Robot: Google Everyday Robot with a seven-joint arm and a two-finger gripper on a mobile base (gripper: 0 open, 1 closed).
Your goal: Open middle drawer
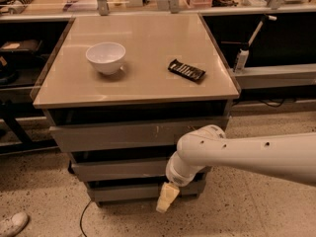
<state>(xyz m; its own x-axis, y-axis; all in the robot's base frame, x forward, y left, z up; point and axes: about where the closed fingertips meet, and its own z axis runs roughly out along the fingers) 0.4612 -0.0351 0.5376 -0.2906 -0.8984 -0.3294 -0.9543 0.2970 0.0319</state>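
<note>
The middle drawer (118,169) is a wide plain grey front in the cabinet under the tan tabletop, below the taller scratched top front (128,134) and above the smallest bottom front (123,192). It looks closed. My white arm reaches in from the right, and its elbow covers the drawer's right end. My gripper (166,197) hangs pointing down in front of the bottom front, just below the middle drawer's right part.
A white bowl (105,58) and a black snack bar (186,70) lie on the tabletop (138,38). A black cable (81,216) lies on the floor at the cabinet's foot. A shoe (12,223) is at the lower left. Shelving flanks the cabinet on both sides.
</note>
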